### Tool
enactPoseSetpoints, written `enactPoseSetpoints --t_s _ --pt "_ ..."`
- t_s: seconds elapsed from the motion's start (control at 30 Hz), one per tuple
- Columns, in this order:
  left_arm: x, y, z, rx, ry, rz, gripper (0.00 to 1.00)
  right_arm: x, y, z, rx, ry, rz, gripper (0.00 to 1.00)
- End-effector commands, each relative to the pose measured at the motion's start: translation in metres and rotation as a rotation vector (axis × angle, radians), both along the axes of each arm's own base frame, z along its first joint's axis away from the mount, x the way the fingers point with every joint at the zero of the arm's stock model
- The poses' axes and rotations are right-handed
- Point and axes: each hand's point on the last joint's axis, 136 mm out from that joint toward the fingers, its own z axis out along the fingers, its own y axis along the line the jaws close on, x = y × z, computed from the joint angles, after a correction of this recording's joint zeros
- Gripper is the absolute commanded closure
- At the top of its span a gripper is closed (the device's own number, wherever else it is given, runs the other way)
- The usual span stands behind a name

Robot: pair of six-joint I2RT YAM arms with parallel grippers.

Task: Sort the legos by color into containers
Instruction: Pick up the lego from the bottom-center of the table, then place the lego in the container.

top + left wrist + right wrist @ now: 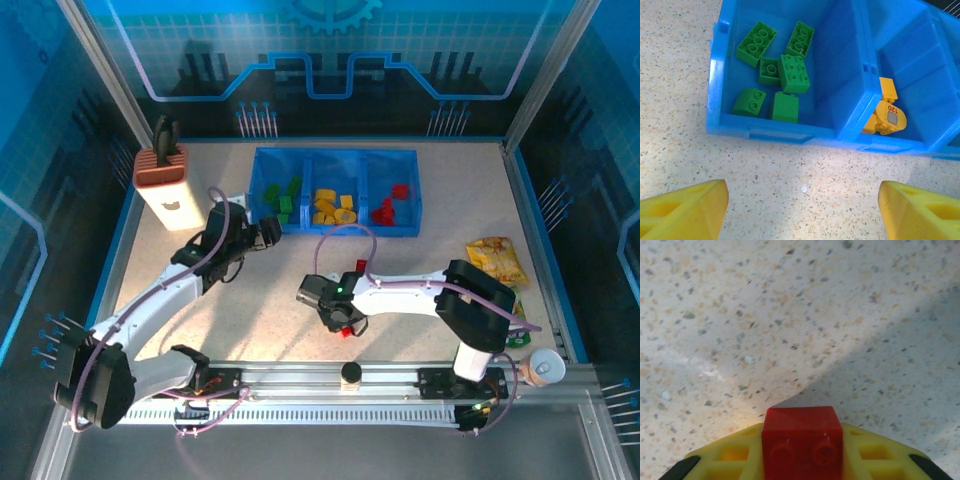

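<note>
Right gripper [345,328] clamps a small red studded plastic brick [802,440] low over the speckled table [790,315]. Left gripper [800,210] is spread wide, empty, just before the bright blue three-compartment plastic tray [780,134]. Green bricks [790,75] lie in its left compartment.

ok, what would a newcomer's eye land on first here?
The blue tray far-centre on the table, with green legos, yellow legos and red legos in separate compartments. Mid-table, the right tool grips one red lego; the left tool hangs open facing the tray.
</note>
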Motion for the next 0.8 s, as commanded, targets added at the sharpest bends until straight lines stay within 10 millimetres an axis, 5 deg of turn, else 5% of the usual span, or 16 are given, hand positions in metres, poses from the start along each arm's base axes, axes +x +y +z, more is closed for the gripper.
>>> enactPoseSetpoints --t_s 0.0,0.17,0.33,0.53,0.77 --pt "-0.010 0.004 0.002 0.016 -0.006 0.000 0.20 0.023 -0.021 0.016 -0.016 -0.057 -0.065 0.73" --pt "-0.023 0.005 -0.001 0.036 0.015 -0.036 0.20 0.059 -0.035 0.058 0.152 -0.107 -0.143 0.75" --pt "-0.050 0.004 -0.019 0.071 0.080 -0.057 0.22 0.103 -0.084 0.086 0.259 -0.130 -0.303 0.77" --pt "-0.088 -0.031 -0.046 0.057 0.116 -0.149 0.22 0.166 -0.119 0.117 0.324 -0.172 -0.404 0.76" --pt "-0.113 -0.056 -0.071 0.188 0.171 -0.230 0.22 0.244 -0.136 0.120 0.326 -0.153 -0.476 0.74"
